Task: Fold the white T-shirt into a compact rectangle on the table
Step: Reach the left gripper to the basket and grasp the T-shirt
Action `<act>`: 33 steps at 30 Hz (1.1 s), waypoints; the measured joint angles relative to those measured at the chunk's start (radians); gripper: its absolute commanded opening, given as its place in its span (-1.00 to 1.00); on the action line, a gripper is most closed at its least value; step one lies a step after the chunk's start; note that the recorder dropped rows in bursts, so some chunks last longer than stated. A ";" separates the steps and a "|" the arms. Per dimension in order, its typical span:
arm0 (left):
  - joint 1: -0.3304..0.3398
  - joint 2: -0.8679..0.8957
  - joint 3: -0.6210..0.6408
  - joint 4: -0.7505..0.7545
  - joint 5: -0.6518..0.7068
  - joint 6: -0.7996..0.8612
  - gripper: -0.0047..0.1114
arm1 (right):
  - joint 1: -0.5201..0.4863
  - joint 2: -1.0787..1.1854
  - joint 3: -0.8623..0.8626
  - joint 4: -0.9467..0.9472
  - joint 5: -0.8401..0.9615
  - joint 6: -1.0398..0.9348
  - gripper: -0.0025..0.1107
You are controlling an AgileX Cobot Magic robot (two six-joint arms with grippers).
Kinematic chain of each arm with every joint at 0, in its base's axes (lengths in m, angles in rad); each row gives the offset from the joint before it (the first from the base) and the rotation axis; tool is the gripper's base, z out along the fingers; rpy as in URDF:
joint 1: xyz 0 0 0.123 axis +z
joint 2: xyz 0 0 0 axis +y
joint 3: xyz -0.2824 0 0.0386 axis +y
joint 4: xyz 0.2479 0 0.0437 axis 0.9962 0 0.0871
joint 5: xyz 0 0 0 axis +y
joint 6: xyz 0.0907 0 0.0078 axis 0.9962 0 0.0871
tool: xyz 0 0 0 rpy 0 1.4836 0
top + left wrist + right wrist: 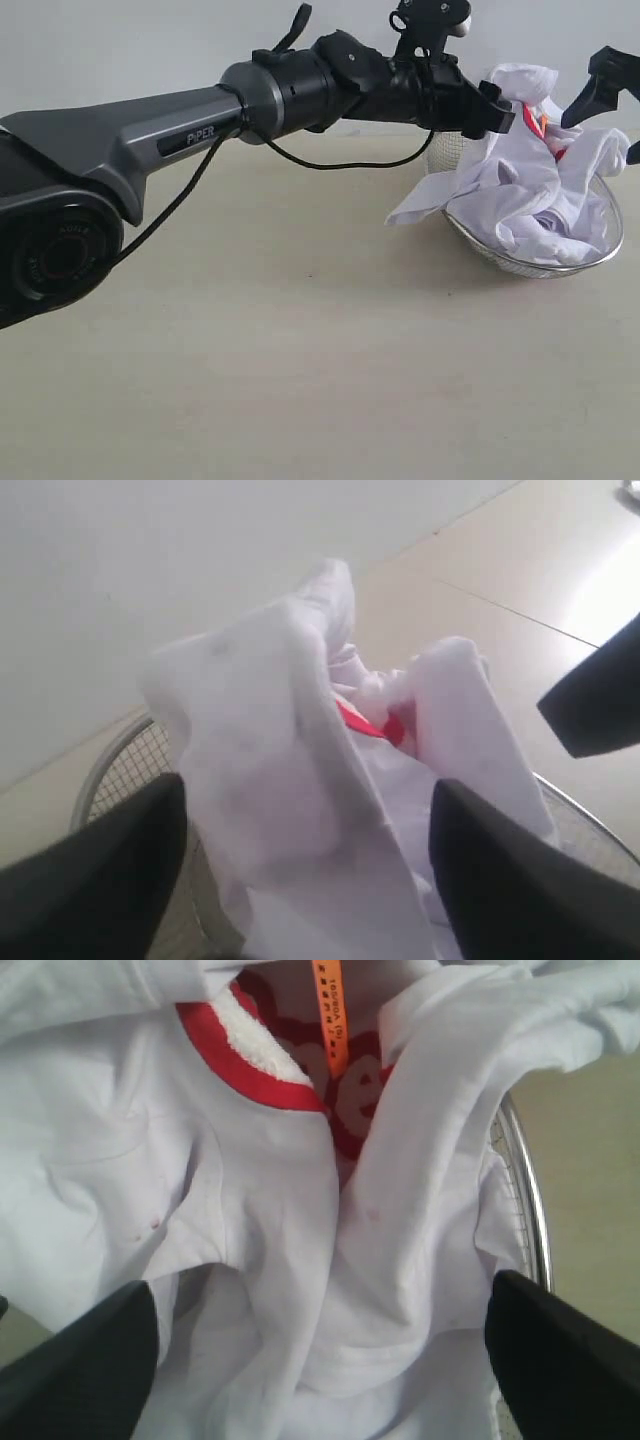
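You have one white T-shirt to deal with. It is crumpled into a heap inside one wire-mesh basket, which stands near the far edge of the table, toward the right in the exterior view. A flap of cloth spills over the basket's rim.

Expect the shirt to be light, soft and limp. It will likely sag and drag as it comes up, and a pinch may catch several layers at once. The red collar band, with its single orange neck tag, lies on top of the heap. I judge that the firmest and easiest place to take hold, or else the shoulder cloth just beside it.

There are two grippers — the left gripper and the right gripper. Both hover over the heap with jaws spread wide; cloth lies between the fingers, but nothing is clamped.
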 measured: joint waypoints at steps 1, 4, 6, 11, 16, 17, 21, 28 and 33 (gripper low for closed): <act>0.000 0.000 0.000 0.002 -0.005 0.000 0.20 | 0.000 0.000 0.000 0.000 0.000 0.000 0.45; 0.000 0.006 -0.004 0.009 -0.026 0.002 0.20 | 0.000 0.000 0.000 0.005 0.000 0.000 0.45; 0.000 0.022 -0.013 0.009 -0.033 0.002 0.20 | 0.000 0.000 0.000 0.009 0.000 0.000 0.45; -0.002 0.062 -0.016 0.001 -0.035 0.002 0.20 | 0.000 0.000 0.000 0.015 0.000 0.000 0.45; -0.004 0.070 -0.018 -0.009 -0.036 0.002 -0.12 | 0.000 0.000 0.000 0.019 0.002 -0.002 0.45; -0.004 0.072 -0.018 -0.009 -0.036 0.002 -0.42 | 0.000 0.000 0.000 0.019 0.004 -0.003 0.44; -0.004 0.078 -0.018 -0.009 -0.073 0.004 -0.84 | 0.000 0.000 0.000 0.019 0.006 -0.020 0.26; -0.004 0.082 -0.100 0.021 -0.015 0.013 -0.84 | 0.101 0.100 0.000 0.004 -0.063 -0.023 0.24; 0.007 0.082 -0.101 0.089 0.027 0.011 -0.84 | 0.072 0.102 0.002 -0.014 -0.076 -0.020 0.24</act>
